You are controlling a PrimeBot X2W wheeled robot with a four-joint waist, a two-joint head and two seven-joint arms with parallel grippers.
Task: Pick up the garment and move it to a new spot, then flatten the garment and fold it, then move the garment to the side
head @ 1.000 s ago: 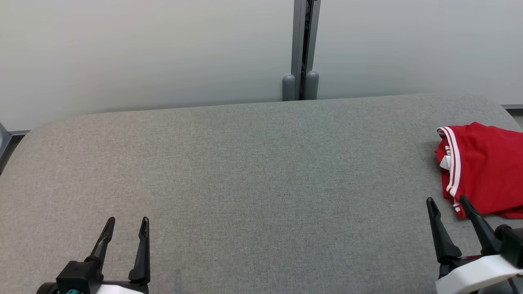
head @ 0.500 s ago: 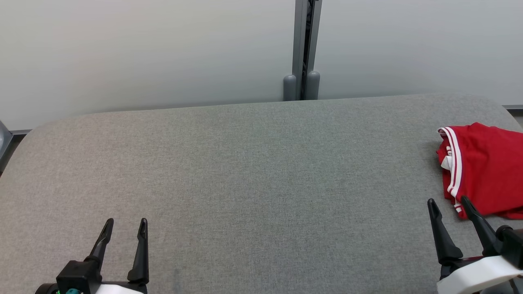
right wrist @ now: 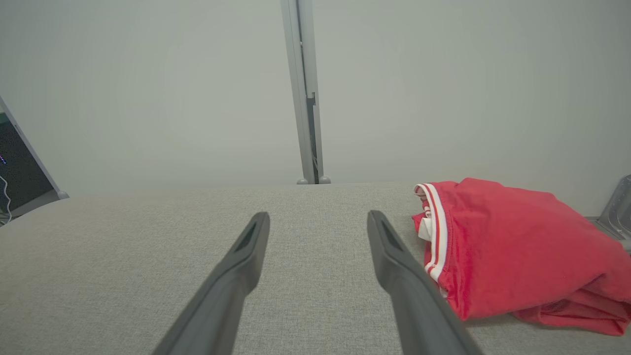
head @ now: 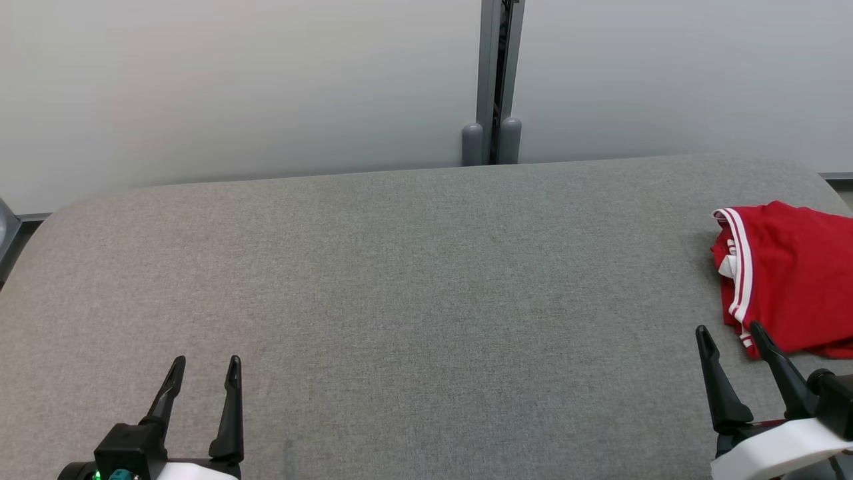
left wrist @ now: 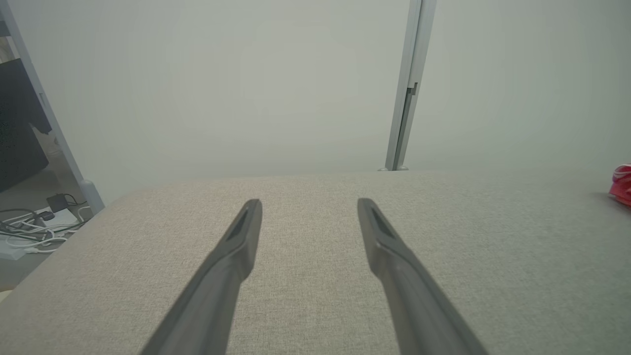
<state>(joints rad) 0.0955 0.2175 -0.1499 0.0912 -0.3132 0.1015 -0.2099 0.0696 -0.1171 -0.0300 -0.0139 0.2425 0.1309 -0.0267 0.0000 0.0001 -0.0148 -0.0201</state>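
left tool (head: 206, 361), spread wide and empty, at the near left of the grey fabric bench (head: 426, 280), right tool (head: 729, 329), likewise wide apart and holding nothing, near right, red garment (head: 793, 273) with white-striped trim bunched just beyond it at the bench's right edge

- Soft, even light fills every view, with no glare or hot spots.
- Shadows are faint: only a thin dark rim under the red garment (right wrist: 517, 246) on the bench (right wrist: 123, 256).
- The head view is sharp throughout.
- In the wrist views the fingers (left wrist: 212, 296) blur toward the bottom edge and the wall looks hazy.
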